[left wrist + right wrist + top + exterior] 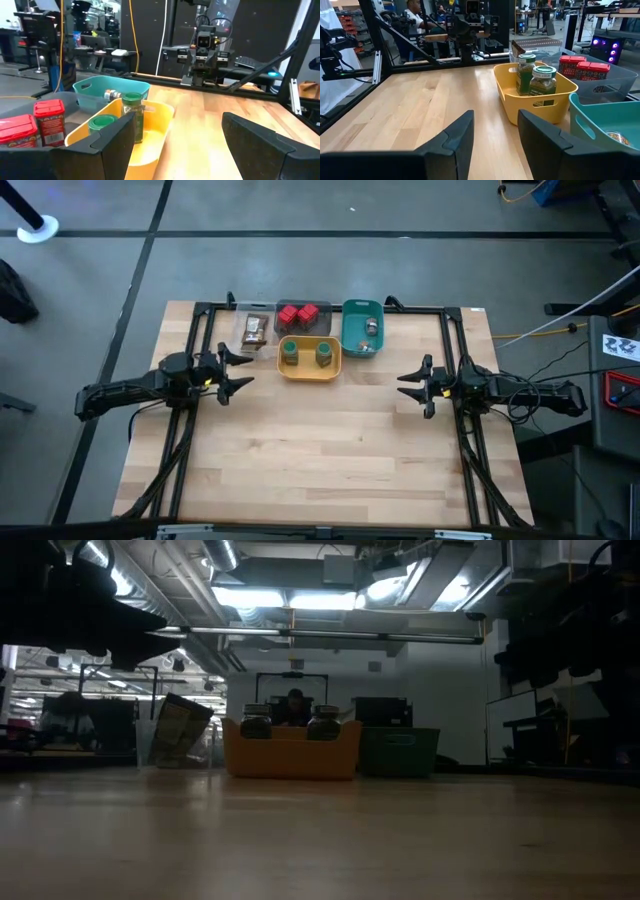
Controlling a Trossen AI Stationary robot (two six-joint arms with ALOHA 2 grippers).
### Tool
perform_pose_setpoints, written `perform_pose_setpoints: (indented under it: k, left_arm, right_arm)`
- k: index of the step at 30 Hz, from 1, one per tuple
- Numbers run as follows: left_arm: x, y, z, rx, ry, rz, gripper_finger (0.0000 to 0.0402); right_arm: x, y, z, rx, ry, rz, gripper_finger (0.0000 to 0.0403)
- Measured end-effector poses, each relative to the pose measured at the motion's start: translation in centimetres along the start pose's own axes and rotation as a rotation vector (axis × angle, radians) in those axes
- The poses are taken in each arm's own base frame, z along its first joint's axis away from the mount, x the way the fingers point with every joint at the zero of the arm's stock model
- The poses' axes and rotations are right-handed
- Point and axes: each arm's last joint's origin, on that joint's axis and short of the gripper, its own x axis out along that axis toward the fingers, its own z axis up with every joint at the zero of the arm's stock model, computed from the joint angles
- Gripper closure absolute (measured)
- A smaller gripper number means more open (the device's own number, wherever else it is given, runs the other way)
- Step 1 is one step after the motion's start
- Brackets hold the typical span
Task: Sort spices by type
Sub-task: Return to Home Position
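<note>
Two green-capped jars (290, 352) (324, 354) stand upright in the yellow tray (309, 370). Two red boxes (299, 314) stand in the grey tray (303, 328). Brown packets (253, 330) lie in the clear tray (240, 326). Two small spice jars lie in the teal tray (361, 308). My left gripper (232, 372) hangs open at the table's left, level, with nothing between its fingers (107, 142). At the table's right, my right gripper (412, 385) is also open and level, holding nothing; its fingers (457, 137) point across the table.
The four trays sit close together at the table's far middle. A black frame (320, 307) runs along the far edge and down both sides. The wide bare wood (320, 450) between the arms and toward the near edge is free room. A person (412, 12) sits beyond the table.
</note>
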Motion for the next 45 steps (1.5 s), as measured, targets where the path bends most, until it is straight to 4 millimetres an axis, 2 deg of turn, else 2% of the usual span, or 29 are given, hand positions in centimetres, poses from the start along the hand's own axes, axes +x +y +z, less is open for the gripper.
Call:
perform_pose_setpoints:
  k: [4, 11, 45]
  left_arm:
    - [0.00, 0.01, -0.01, 0.010, 0.001, 0.003, 0.0123]
    - [0.02, 0.01, -0.04, 0.161, 0.005, 0.003, 0.0123]
    - [0.02, 0.01, -0.07, 0.146, 0.008, 0.003, 0.0123]
  right_arm:
    - [0.00, 0.00, 0.00, 0.000, 0.000, 0.000, 0.0249]
    - [0.00, 0.00, 0.00, 0.000, 0.000, 0.000, 0.0249]
    - [0.00, 0.00, 0.01, 0.000, -0.001, 0.000, 0.0249]
